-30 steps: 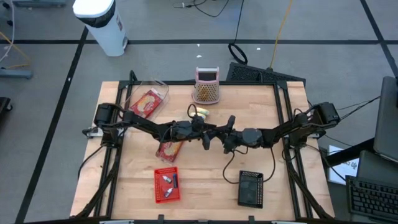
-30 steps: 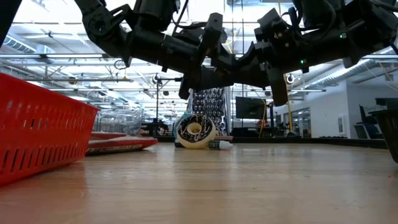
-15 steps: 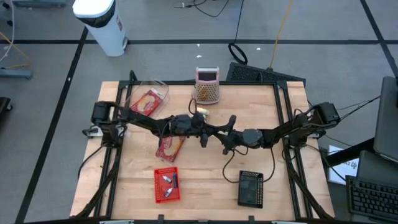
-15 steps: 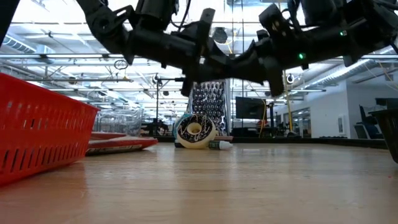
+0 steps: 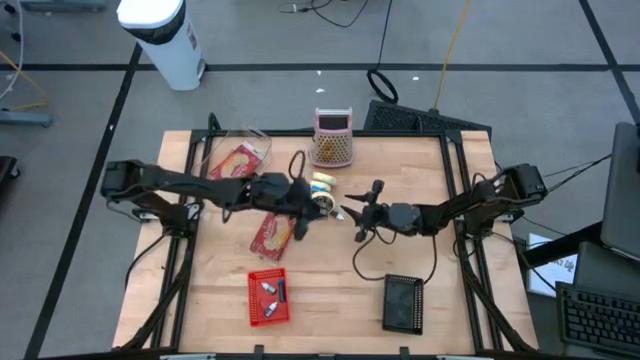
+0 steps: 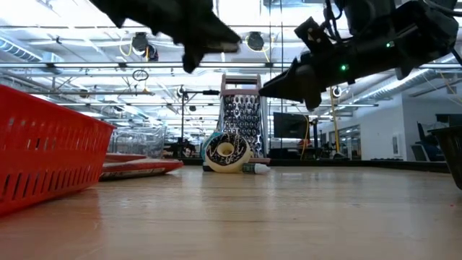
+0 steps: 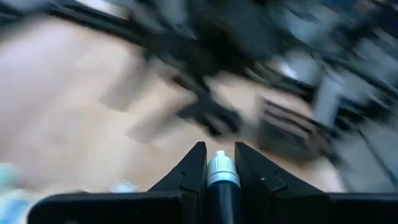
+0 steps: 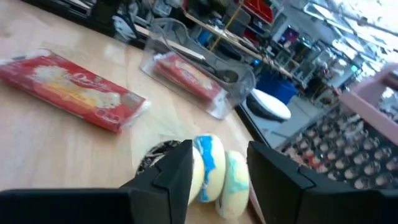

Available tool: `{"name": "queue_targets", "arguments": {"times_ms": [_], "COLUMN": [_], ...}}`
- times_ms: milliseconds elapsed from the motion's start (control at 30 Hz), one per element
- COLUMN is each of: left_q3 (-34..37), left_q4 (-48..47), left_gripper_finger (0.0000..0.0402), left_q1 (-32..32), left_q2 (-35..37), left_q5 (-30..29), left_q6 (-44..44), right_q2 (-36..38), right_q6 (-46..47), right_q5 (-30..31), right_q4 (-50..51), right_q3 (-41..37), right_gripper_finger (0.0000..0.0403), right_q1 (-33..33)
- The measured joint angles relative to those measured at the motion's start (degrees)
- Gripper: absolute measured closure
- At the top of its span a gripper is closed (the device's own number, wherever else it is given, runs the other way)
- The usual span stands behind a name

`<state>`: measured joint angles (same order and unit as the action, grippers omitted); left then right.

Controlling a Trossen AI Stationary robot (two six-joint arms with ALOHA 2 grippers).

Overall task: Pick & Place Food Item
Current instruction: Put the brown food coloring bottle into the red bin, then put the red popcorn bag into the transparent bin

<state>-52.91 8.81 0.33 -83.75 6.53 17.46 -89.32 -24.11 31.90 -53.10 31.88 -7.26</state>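
Above mid-table, left hand (image 7: 219, 163) raised, clamped on a capped tube (image 7: 221, 177), right hand (image 8: 221, 165) level, parted.

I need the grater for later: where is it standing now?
In the high view, the pink-topped grater stands upright at the table's far edge, centre, just beyond the donuts.

A red basket (image 5: 268, 298) sat at the desk's (image 5: 330, 285) near edge, a black basket (image 5: 403, 302) beside it. A pink-topped grater (image 5: 332, 138) stood at the far edge. A white cylinder (image 5: 165, 40) stood on the floor.
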Motion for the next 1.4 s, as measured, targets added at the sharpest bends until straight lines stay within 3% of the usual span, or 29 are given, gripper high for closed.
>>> {"name": "queue_targets", "arguments": {"times_ms": [100,267,433,667,900,1067,1233,1400], "left_q3": [0.0,0.1,0.1,0.1,0.9,0.9,0.9,0.9], "left_q4": [-8.1,-21.7,-27.2,-29.3,-31.6,-34.0,-33.8,-33.7], "left_gripper_finger": [0.0330,0.0328,0.0341,0.0306,0.0304,0.0288,0.0278,0.0278], "left_q1": [-4.0,-13.3,-22.3,-30.9,-31.1,-29.3,-25.1,-18.4], "left_q2": [1.9,2.1,1.0,-0.2,-1.5,-1.4,-0.9,-1.0], "left_q5": [7.1,11.5,11.3,8.2,3.1,2.4,0.3,-7.2], "left_q6": [0.0,5.7,12.0,16.5,22.9,22.2,19.0,19.3], "right_q2": [0.0,0.0,0.0,0.0,0.0,0.0,0.0,0.0], "right_q6": [1.7,3.8,4.0,4.0,4.0,4.0,4.0,4.0], "right_q5": [-0.1,-0.5,-0.5,-0.6,-0.6,-0.6,-0.6,-0.6], "right_q4": [0.7,2.6,2.9,3.3,3.2,3.3,3.6,3.6], "right_q3": [0.0,0.0,0.0,0.0,0.0,0.0,0.0,0.0], "right_gripper_finger": [0.0264,0.0265,0.0265,0.0270,0.0270,0.0272,0.0272,0.0273], "right_q1": [0.9,2.0,2.6,2.7,2.7,2.7,2.7,2.7]}}
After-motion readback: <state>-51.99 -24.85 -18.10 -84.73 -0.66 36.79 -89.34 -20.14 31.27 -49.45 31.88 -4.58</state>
